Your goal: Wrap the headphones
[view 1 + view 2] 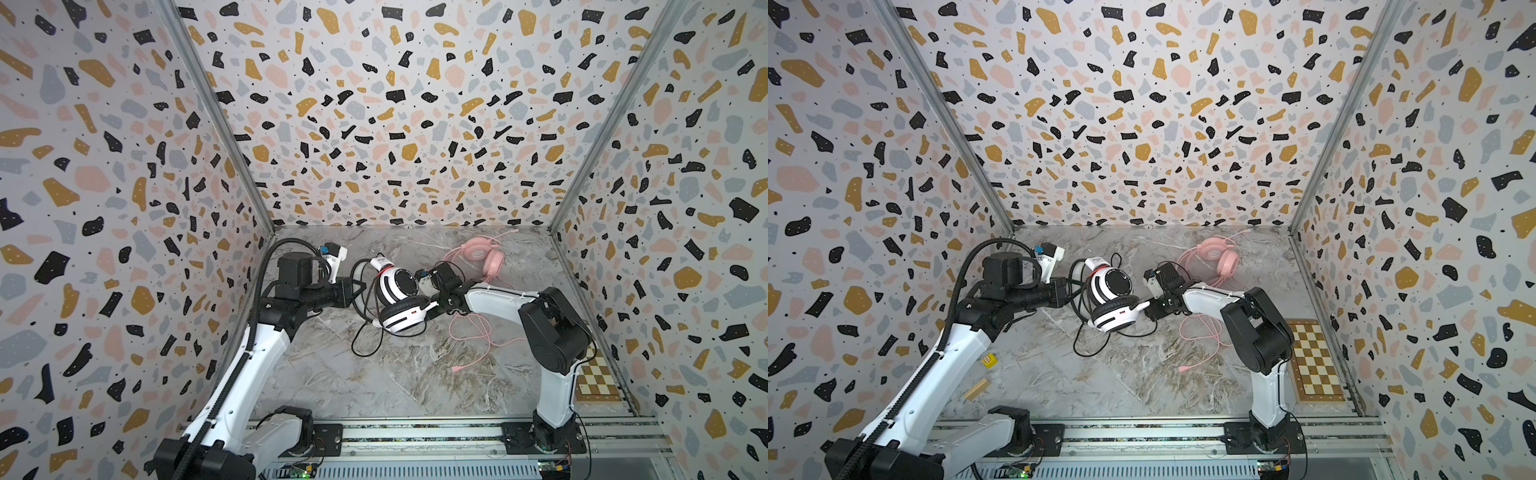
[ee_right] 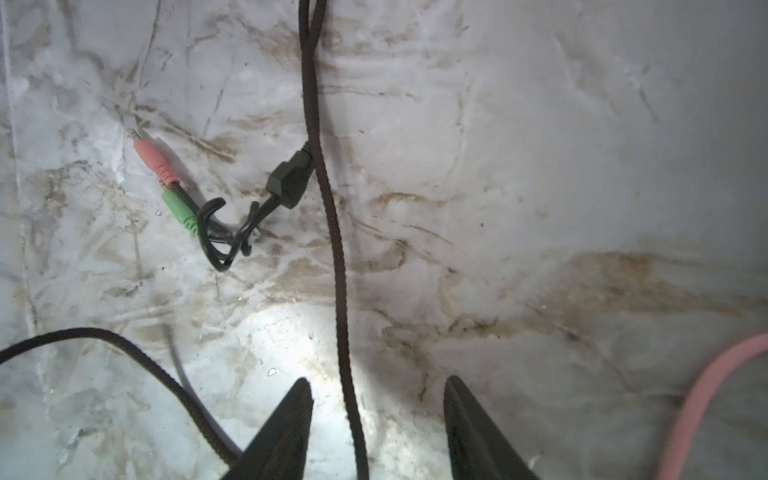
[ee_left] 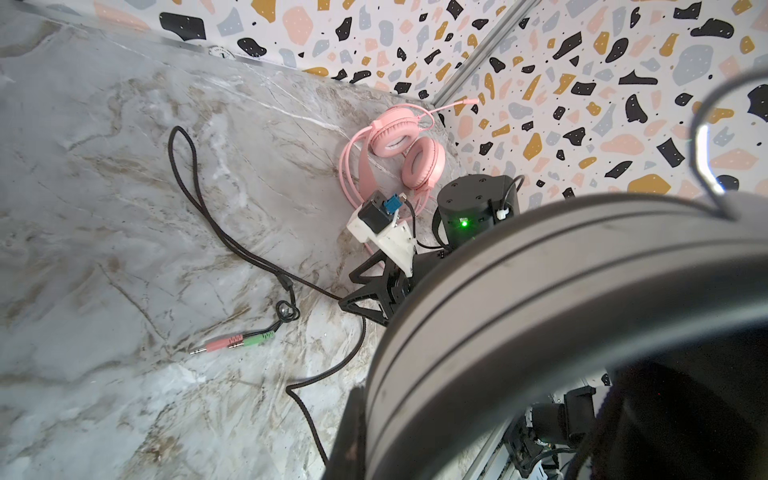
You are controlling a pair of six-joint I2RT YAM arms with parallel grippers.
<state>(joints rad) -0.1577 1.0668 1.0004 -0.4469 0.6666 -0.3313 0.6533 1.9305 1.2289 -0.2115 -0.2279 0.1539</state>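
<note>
Seemingly early: left fingers (image 3: 347, 440) clamp the white headset (image 1: 399, 286); right fingers (image 2: 286, 432), parted, straddle its loose black cable (image 2: 332, 232); pink headset (image 1: 482, 257) unwrapped.

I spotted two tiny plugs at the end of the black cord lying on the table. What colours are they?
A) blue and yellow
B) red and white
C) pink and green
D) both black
C: in the right wrist view the black cord of the white headset ends in a pink plug and a green plug, both lying on the marble table.
</note>
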